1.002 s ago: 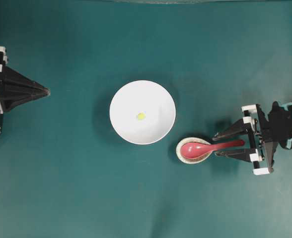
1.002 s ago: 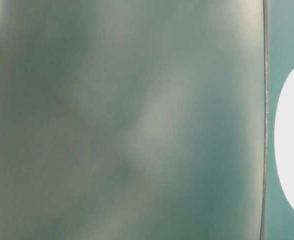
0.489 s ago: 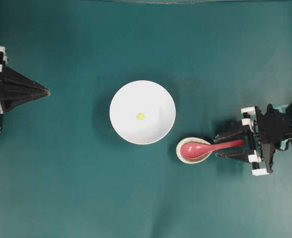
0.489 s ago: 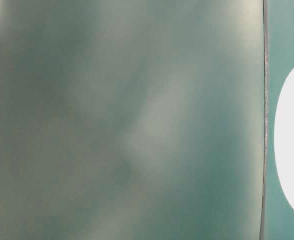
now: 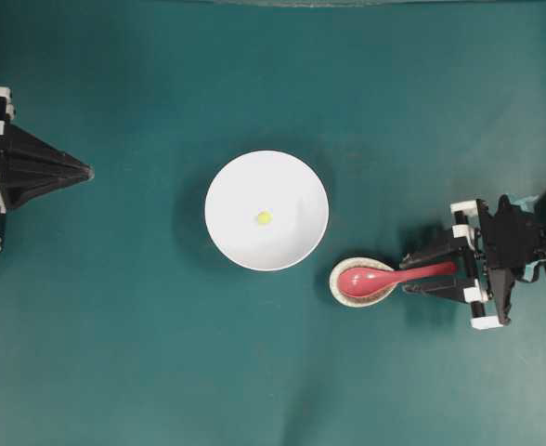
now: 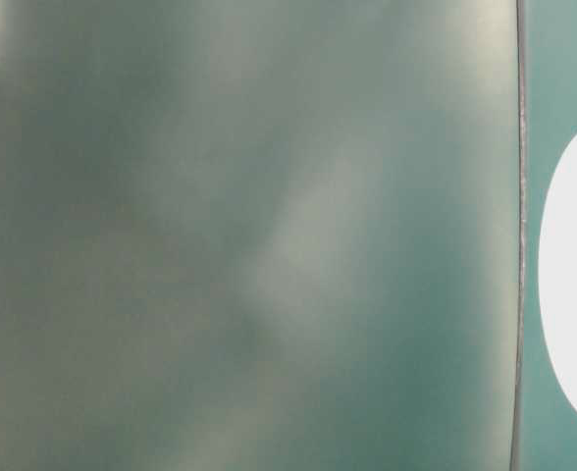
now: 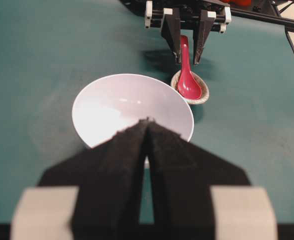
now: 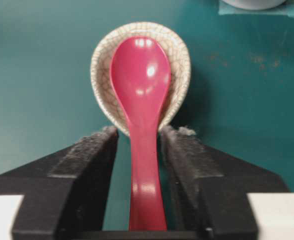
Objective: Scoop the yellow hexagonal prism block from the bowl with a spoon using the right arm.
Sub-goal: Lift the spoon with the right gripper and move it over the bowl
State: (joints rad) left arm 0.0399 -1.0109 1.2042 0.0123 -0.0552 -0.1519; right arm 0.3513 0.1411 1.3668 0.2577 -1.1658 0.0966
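The spoon is not picked up yet. Its scoop lies in the little speckled spoon rest on the green desk, just beside the white bowl. The tiny yellow hexagonal prism block sits in the middle of the bowl, so the lifting and scooping are left.

The right gripper has a finger on each side of the handle, very close, with thin gaps showing. A second ago they stood wider, so they are closing in. The left gripper has its fingers pressed together and waits far away.
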